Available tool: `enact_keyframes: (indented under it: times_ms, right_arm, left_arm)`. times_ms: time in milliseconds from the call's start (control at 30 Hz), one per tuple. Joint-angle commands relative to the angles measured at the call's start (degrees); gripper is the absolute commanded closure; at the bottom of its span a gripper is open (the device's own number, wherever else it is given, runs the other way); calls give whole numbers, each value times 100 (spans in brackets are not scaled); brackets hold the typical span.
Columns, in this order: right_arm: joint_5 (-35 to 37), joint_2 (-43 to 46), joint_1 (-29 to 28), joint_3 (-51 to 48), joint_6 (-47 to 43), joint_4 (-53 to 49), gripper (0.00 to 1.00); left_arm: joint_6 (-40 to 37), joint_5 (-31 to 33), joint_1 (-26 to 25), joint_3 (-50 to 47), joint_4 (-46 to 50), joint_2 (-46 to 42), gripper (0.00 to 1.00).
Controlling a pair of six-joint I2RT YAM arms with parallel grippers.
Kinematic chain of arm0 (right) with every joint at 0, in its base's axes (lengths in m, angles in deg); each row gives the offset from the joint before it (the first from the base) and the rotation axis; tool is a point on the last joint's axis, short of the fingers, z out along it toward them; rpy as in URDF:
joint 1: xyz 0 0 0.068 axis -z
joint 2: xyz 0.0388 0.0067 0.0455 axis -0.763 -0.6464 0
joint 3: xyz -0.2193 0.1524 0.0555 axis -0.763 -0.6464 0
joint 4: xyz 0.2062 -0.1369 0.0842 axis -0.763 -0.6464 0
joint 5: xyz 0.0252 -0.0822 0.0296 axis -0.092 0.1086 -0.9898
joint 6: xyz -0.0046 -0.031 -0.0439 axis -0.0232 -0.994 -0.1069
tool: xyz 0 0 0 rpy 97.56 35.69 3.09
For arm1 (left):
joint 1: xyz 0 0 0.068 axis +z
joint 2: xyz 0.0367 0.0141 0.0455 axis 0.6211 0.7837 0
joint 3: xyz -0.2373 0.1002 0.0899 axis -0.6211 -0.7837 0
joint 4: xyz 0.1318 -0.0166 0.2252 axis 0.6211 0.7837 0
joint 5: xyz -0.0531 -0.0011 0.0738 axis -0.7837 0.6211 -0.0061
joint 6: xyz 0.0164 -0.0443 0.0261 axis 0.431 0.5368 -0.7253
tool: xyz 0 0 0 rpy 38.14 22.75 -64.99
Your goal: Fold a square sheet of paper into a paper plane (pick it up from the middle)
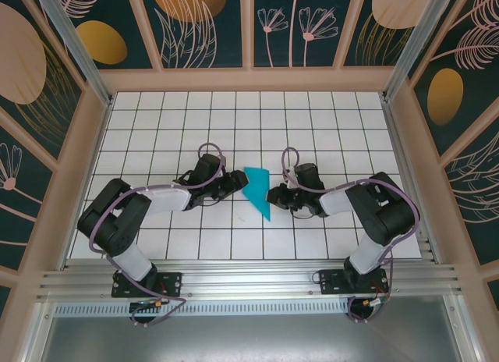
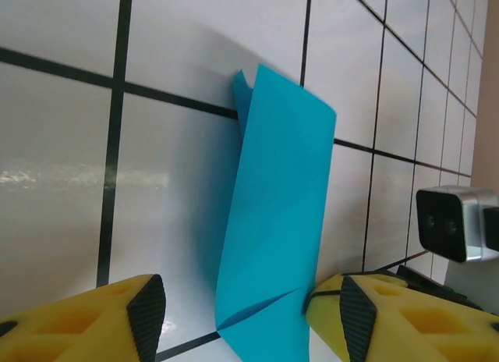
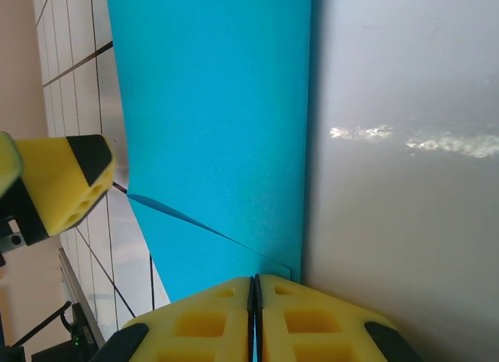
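Four items, largest first, for you to check
1. Tiled table: bare white grid all round the centre. The walls stand well apart from the work, so you have open room toward the top of the overhead frame and to both sides
2. Teal paper sheet: centre of the overhead frame, between the two arms. It is folded to a narrow pointed shape, part of it standing off the tiles. Judged light, limp and easily creased or torn; take it at a folded edge, not a loose corner
3. Left gripper: pads spread, straddling the sheet's lower end, not clamping
4. Right gripper: fingers pressed together, pinching the sheet's edge
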Motion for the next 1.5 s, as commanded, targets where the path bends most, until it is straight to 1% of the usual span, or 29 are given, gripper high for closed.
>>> enact_keyframes:
  times_ms: [0, 233, 333, 400, 567, 767, 867, 1000, 1033, 1133, 1200, 1267, 1300, 1367, 1433, 1467]
  right_arm:
    - [150, -250, 58, -150, 38, -55, 87]
    - [201, -346, 58, -199, 98, 54, 86]
    - [179, -399, 58, -205, 104, 85, 86]
    - [177, -418, 50, -207, 93, 98, 86]
    - [181, -441, 58, -207, 78, 106, 86]
    - [151, -499, 58, -189, 51, 186, 84]
    - [164, -449, 56, -165, 47, 200, 83]
    - [345, -229, 51, -75, -43, -26, 82]
    - [391, -133, 50, -83, -45, -26, 81]
    - [656, 313, 2, -131, -166, -115, 77]
    - [930, 716, -87, -217, -332, -180, 66]
    - [1420, 1159, -170, -322, -483, -338, 61]
    - [1712, 1385, -343, -389, -567, -446, 59]
    - [2104, 1801, -501, -568, -757, -497, 58]
    - [2496, 2163, -727, -732, -1016, -483, 58]
    - [2809, 2298, -920, -820, -1230, -443, 58]
  left_arm:
    - [229, -308, -20, 174, -129, 203, 37]
    - [363, -538, -88, 301, -258, 614, 41]
    - [379, -684, -110, 375, -360, 720, 44]
    - [382, -816, -127, 438, -438, 801, 48]
    - [423, -913, -165, 498, -605, 852, 53]
    - [561, -1036, -167, 502, -889, 881, 67]
    - [630, -957, -176, 485, -880, 922, 80]
    - [667, -840, -172, 403, -919, 880, 91]
    - [665, -805, -174, 391, -909, 866, 92]
    - [739, -732, -173, 314, -941, 801, 97]
    - [796, -635, -180, 237, -955, 721, 99]
    - [845, -575, -180, 197, -952, 677, 99]
    - [872, -563, -180, 180, -966, 659, 99]
    - [907, -537, -184, 164, -962, 632, 100]
    - [922, -526, -180, 170, -952, 621, 100]
    - [922, -524, -186, 170, -945, 612, 100]
